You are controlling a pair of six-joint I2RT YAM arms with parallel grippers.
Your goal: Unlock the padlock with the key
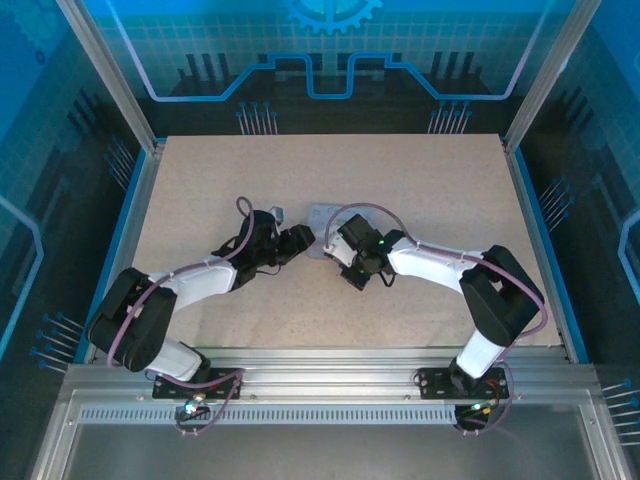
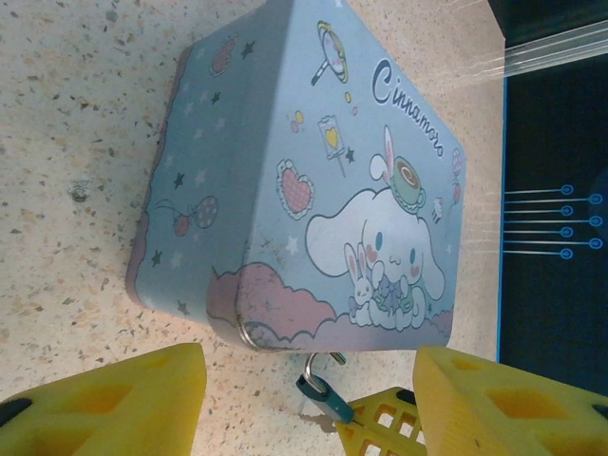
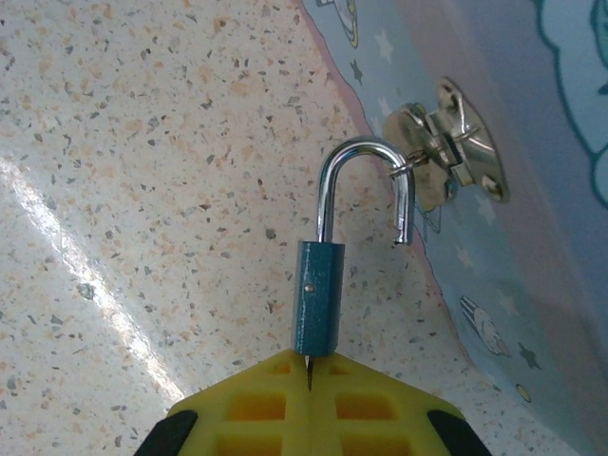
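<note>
On speckled table (image 3: 142, 142), right tool (image 3: 309, 382) grips key (image 3: 309, 370), padlock (image 3: 316, 299) lengthwise straight ahead; left tool (image 2: 309, 385) spread.

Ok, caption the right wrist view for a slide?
Fingers pinch the key in the padlock; open shackle hooked through clasp of tin.

Bright, even overhead light falls on the table (image 1: 400, 180), leaving only soft, faint shadows, while the blue-lit walls (image 1: 60, 150) around it stay dim. In the right wrist view a diagonal glare streak crosses the tabletop on the left, and the sharply focused padlock (image 3: 318, 294) gleams on its shackle. The tin (image 2: 285, 171) is evenly lit, with white glare at far right.
</note>
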